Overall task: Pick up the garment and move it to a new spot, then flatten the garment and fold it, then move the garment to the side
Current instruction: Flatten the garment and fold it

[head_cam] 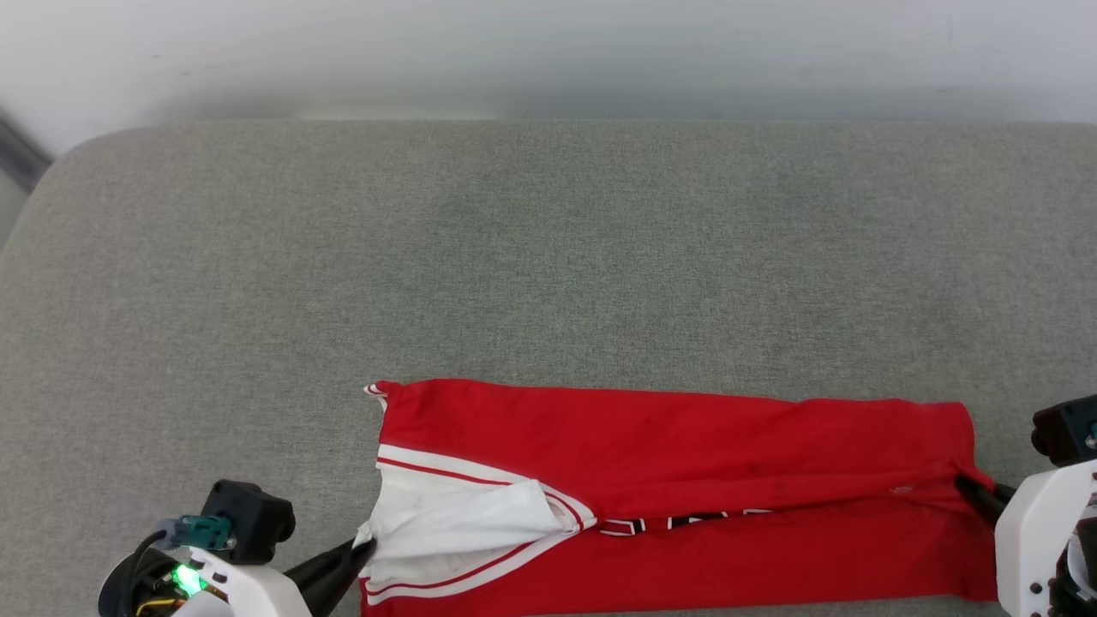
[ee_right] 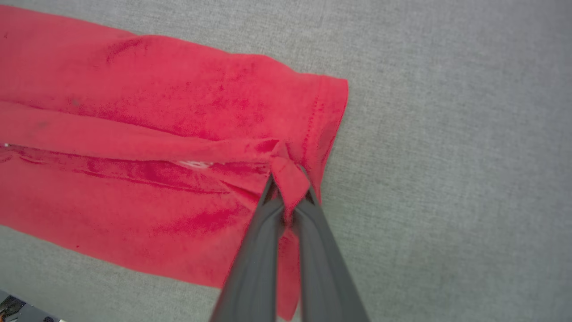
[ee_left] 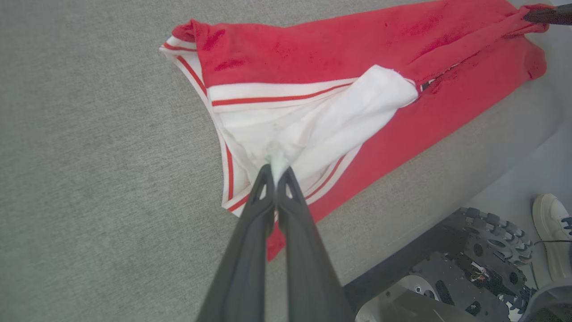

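Head view: a red jersey-style garment with a white short sleeve and red-and-white striped trim lies stretched lengthwise along the near edge of a grey woven padded surface, running from left of centre toward the near right corner. A red fold lies along its length, and a strip of black, white-outlined lettering peeks from under it. At the lower left, the left gripper, two long dark fingers on a white wrist, meets the white sleeve at the garment's left end. At the right edge, the right gripper, also dark-fingered, touches the garment's right end.

Left wrist view: the left gripper has its fingers pressed together, pinching a bunch of white sleeve cloth. The garment spreads away over the padded surface. At the lower right, past the near edge, are the robot's dark wheeled base and a pale shoe on the floor.

Right wrist view: the right gripper is clamped tight on a small tuck of red cloth by the hem of the garment, which lies flat on the padded surface.
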Available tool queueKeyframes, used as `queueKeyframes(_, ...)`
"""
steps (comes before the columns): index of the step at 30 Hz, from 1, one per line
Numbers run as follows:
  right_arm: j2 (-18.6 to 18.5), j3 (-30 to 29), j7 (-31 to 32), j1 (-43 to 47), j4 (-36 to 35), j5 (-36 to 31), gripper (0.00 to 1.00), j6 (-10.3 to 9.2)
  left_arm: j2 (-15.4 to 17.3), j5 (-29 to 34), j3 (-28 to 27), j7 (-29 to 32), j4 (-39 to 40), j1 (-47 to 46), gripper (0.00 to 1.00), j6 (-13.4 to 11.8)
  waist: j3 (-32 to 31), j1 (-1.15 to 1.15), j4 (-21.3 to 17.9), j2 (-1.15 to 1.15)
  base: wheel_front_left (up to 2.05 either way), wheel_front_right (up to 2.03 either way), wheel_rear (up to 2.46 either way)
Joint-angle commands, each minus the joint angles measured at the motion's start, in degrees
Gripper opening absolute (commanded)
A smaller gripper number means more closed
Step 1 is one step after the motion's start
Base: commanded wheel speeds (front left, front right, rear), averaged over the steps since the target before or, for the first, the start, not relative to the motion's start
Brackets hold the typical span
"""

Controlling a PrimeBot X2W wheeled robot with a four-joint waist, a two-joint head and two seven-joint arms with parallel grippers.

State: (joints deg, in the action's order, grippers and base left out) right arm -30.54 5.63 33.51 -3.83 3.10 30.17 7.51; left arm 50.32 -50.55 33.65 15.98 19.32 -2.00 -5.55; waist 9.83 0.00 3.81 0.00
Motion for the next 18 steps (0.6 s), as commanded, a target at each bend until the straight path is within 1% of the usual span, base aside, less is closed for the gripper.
queueKeyframes(1, -1.1, 1.1, -0.5, 1.0, 0.1, -0.4, 0.0, -0.04, -0.6, 0.6, 1.0, 0.2, -1.5, 0.6, 0.0, 0.5, 0.2, 0.0, 0.0, 0.0, 0.0, 0.0, 0.0)
queueKeyframes(4, -2.1, 2.5, -0.9, 1.2, 0.7, -1.0, 0.0, -0.04, -1.4, 1.0, 2.0, 0.3, -3.1, 0.3, 0.0, 1.0, 0.4, 0.0, -0.1, 0.0, 0.0, 0.0, 0.0)
queueKeyframes(5, -3.1, 4.1, -1.3, 1.0, 1.2, -1.6, 0.0, -0.04, -2.2, 1.5, 3.1, 0.5, -4.5, 0.0, 0.0, 1.5, 0.5, 0.0, -0.1, 0.0, 0.0, 0.0, 0.0)
queueKeyframes(6, -3.1, 4.1, -1.3, 1.0, 1.2, -1.6, 0.0, -0.04, -2.2, 1.5, 3.1, 0.5, -4.5, 0.0, 0.0, 1.5, 0.5, 0.0, -0.1, 0.0, 0.0, 0.0, 0.0)
queueKeyframes(9, -4.8, 6.6, -1.9, 0.3, 2.0, -2.2, 0.0, -0.04, -3.6, 2.1, 4.4, 0.4, -6.6, -0.7, 0.0, 2.4, 0.7, 0.0, -0.2, 0.0, 0.0, 0.0, 0.0)
queueKeyframes(13, -5.5, 8.8, -2.9, -0.9, 3.2, -1.5, 0.0, -0.04, -4.8, 3.4, 5.7, 0.1, -9.4, -1.6, 0.0, 3.0, 0.8, 0.0, -0.2, 0.0, 0.0, 0.0, 0.0)
queueKeyframes(14, -5.8, 10.4, -3.2, -1.1, 4.1, -1.0, 0.0, -0.04, -5.6, 3.9, 6.2, -0.2, -11.1, -2.1, 0.25, 3.3, 0.6, 0.0, -0.3, 0.0, 0.0, 0.0, 0.0)
queueKeyframes(15, -5.8, 10.7, -3.6, -1.3, 4.4, -0.8, 0.27, -0.04, -5.8, 4.2, 6.3, -0.6, -11.6, -2.1, 0.76, 3.3, 0.4, 0.0, -0.3, 0.0, 0.0, 0.0, 0.0)
queueKeyframes(16, -5.4, 10.6, -4.1, -1.6, 4.7, -0.2, 1.0, -0.04, -6.1, 4.3, 6.4, -0.8, -12.1, -2.1, 1.0, 3.4, 0.1, 0.0, -0.4, 0.0, 0.0, 0.0, 0.0)
queueKeyframes(18, -4.6, 10.4, -4.4, -1.7, 5.3, 1.1, 1.0, -0.04, -6.8, 4.2, 6.4, -1.7, -12.9, -1.7, 1.0, 3.3, -0.7, 0.0, -0.5, 0.0, 0.0, 0.0, 0.0)
